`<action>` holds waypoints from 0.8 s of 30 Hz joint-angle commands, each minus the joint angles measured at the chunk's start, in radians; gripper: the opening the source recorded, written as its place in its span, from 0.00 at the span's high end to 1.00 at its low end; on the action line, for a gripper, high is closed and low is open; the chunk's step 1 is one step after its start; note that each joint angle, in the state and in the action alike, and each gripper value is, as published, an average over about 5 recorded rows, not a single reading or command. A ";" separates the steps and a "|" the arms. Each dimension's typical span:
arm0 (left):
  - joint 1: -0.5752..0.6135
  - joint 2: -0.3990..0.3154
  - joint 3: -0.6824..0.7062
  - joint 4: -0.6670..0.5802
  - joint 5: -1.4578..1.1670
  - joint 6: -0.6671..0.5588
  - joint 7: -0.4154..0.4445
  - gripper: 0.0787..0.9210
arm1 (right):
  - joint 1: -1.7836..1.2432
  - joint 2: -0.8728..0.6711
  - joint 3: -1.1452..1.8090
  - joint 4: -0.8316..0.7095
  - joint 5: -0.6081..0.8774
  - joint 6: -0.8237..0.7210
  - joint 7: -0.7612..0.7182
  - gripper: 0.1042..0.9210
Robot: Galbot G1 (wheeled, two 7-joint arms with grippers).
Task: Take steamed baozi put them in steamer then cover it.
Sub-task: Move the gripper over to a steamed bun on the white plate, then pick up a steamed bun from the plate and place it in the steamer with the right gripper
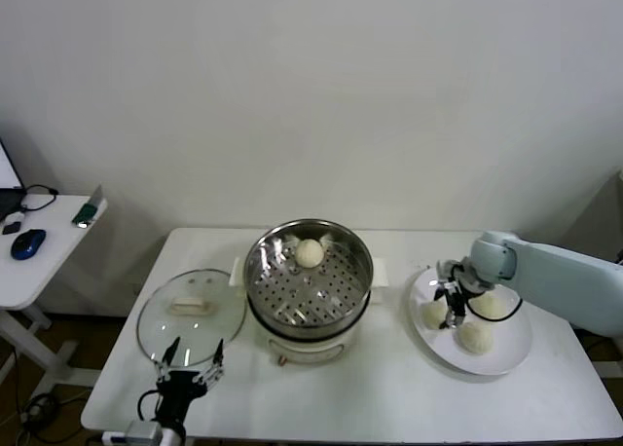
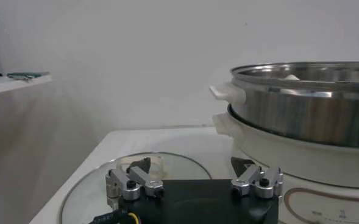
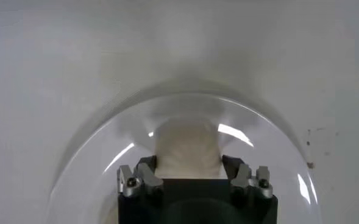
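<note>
Closing around a baozi (image 3: 188,149) on the white plate (image 1: 506,360), the right gripper (image 1: 453,305) has its fingers on either side of the bun, not yet gripping it. Two more buns lie just beside it. Beyond its left, the steamer (image 1: 310,300) holds one baozi (image 1: 310,253). No writing is legible.

The left gripper (image 1: 192,361) hangs spread open over the cover (image 1: 190,315).

1. The steamer (image 1: 310,285) is shiny silver steel on a white base, its inner tray dotted with small round holes
2. The baozi (image 1: 309,253) inside it is cream-white, like the three baozi (image 1: 474,338) on the plate
3. The plate (image 1: 506,360) is plain white
4. The cover (image 1: 190,315) is clear glass with a cream handle
5. The table (image 1: 370,397) is white
6. The right gripper (image 1: 451,310) and left gripper (image 1: 188,368) are black with silver metal parts
7. A blue mouse (image 1: 28,242) lies on the white side desk (image 1: 39,271)
</note>
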 commanded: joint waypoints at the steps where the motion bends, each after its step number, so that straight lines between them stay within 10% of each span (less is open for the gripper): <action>1: 0.000 -0.002 0.001 0.000 0.001 0.001 -0.001 0.12 | 0.004 0.009 0.002 -0.012 0.011 -0.004 -0.014 0.29; 24: -0.014 0.003 0.012 -0.013 -0.001 0.005 -0.001 0.12 | 0.838 0.203 -0.372 0.236 0.497 -0.045 -0.088 0.32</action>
